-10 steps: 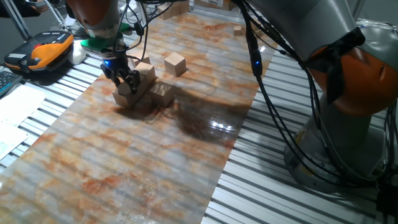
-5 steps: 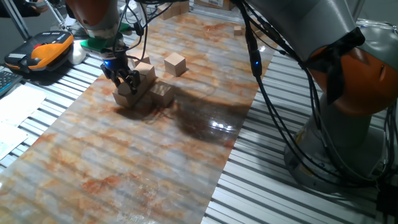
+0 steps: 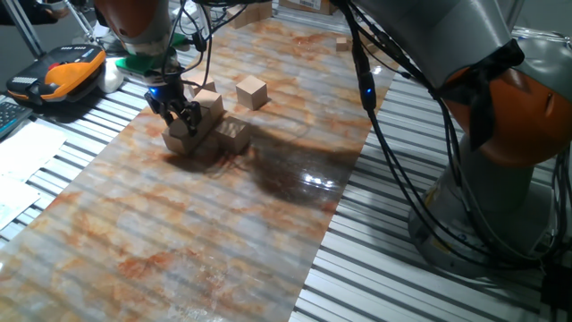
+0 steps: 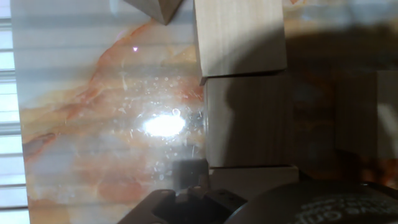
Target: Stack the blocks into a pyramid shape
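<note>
A marbled mat [image 3: 223, 215] covers the slatted metal worktop [image 3: 402, 286]. An orange and black handset [image 3: 61, 73] lies at its far left, beside white paper [image 3: 22, 161].

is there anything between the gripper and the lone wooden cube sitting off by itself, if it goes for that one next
One cube of the cluster on the marble-patterned tabletop blocks that path. The two-finger gripper is down at the cluster of light-tan wooden cubes; the lone light-tan wooden cube stands apart behind it. The back cube of the row is on the line.
</note>
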Motion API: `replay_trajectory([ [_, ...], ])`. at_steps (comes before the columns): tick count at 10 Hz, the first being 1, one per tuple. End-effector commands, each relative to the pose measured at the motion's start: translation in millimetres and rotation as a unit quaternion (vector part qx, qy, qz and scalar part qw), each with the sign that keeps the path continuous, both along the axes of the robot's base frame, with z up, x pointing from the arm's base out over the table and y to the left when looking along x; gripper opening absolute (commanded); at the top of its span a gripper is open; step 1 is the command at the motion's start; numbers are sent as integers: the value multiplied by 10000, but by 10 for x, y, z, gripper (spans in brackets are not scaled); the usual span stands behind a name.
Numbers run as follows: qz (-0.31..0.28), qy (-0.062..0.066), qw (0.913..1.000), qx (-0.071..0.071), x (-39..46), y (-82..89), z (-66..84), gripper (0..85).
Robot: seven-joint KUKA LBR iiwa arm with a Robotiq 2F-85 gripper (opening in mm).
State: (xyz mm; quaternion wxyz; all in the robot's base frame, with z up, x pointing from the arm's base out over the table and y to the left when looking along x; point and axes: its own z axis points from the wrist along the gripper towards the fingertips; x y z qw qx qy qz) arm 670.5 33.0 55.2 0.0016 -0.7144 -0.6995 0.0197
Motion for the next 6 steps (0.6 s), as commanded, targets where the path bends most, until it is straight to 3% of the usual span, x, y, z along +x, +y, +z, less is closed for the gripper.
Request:
replay_trajectory([
  [1,-1,9,10000,-5,-3,1,-6,170],
  [2,6,9,10000,-8,-5,1,-7,340],
  [5,-24,-15,10000,29,-8,-2,-11,340],
  [6,-24,-15,10000,29,-10,-2,-13,510],
])
